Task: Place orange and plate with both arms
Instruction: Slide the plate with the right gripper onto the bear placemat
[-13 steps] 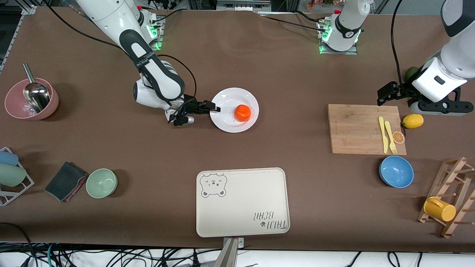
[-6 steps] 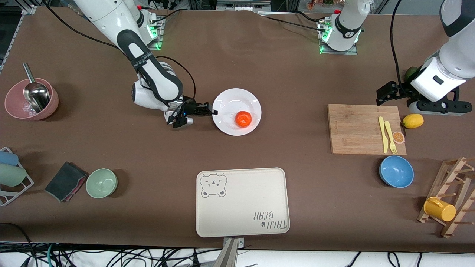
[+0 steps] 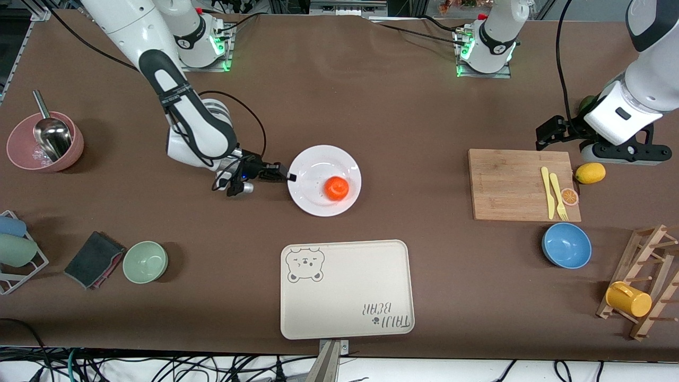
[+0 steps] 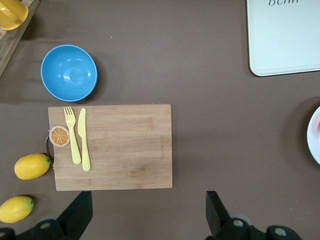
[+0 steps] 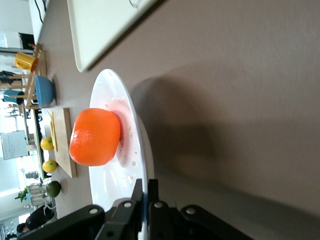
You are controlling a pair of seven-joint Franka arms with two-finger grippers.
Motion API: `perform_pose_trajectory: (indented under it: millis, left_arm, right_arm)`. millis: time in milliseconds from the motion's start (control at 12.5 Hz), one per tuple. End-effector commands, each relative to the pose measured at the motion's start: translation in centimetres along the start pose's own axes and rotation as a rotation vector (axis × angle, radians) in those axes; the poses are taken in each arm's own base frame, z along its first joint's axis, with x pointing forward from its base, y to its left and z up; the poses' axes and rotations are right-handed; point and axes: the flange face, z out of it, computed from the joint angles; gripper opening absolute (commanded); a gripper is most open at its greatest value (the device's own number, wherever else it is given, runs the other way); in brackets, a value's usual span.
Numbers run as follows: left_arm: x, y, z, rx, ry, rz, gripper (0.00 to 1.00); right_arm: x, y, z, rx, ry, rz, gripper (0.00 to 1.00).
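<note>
The right pincer (image 3: 289, 178) is clamped on the rim of the plate (image 3: 313, 199), which is held above mid-tabletop, farther from the front camera than the tray (image 3: 347, 289). The orange (image 3: 337, 188) rests on the plate. The left pincer (image 4: 150, 215) hangs with fingers apart over the cutting board (image 4: 125, 147) edge, waiting.

My counter (image 3: 403, 116) is a brown mat. Taking the bear-printed tray (image 3: 347, 289) at the camera-side edge as my landmark: the white plate (image 3: 313, 199) is just farther from the camera than the tray, lifted off the mat by its rim. Toward my left arm's end from the tray lie the blue bowl (image 3: 566, 245), the wooden board (image 3: 509, 185) farther back, a yellow fruit (image 3: 590, 173) beside that board, and the wooden rack (image 3: 644, 281). Toward my right arm's end from the tray sit the green bowl (image 3: 145, 261), a dark cloth (image 3: 94, 259), a wire rack (image 3: 16, 253), and, farther back, the pink bowl (image 3: 44, 141).
</note>
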Motion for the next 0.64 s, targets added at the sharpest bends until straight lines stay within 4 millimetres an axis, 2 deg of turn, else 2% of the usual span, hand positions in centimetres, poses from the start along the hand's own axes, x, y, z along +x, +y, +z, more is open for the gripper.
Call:
perform_pose_trajectory:
  millis: [0, 159, 319, 558]
  left_arm:
    - [-0.4, 0.1, -0.7, -0.013, -0.001, 0.007, 1.00]
    - [-0.4, 0.1, -0.7, -0.013, -0.001, 0.007, 1.00]
    - [-0.3, 0.1, -0.7, -0.014, -0.001, 0.007, 1.00]
    - [-0.4, 0.1, -0.8, -0.014, 0.000, 0.005, 1.00]
  right_arm:
    - [2.9, -2.3, -1.2, 0.058, 0.054, 0.018, 0.00]
    - [6.0, -3.6, -3.3, 0.094, 0.115, 0.024, 0.00]
    - [9.0, -4.1, -3.9, 0.141, 0.147, 0.049, 0.00]
    - [14.3, -3.1, -3.1, 0.196, 0.209, 0.065, 0.00]
